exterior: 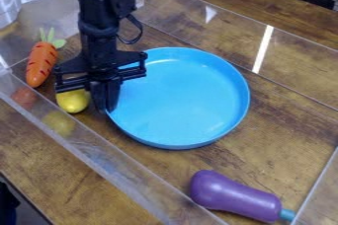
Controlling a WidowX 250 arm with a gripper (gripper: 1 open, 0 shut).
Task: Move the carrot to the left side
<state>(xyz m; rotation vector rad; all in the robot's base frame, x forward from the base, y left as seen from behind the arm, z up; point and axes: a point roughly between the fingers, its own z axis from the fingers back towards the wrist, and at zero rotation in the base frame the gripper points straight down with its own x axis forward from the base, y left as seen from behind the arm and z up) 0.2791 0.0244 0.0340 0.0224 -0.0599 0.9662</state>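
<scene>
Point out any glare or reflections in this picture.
Camera view: a bright white glare streak on the clear panel right of the blue plate; a faint yellow reflection of the lemon in the front clear wall; overall soft, low resolution.

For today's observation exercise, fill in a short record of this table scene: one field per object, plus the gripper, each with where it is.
carrot: far left of the table, lying free, green top pointing away
lemon: just below the carrot, beside the gripper
plate: blue, centre, nothing on it
eggplant: purple, bottom right
gripper: shut, pointing down at the plate's left rim, next to the lemon
</scene>
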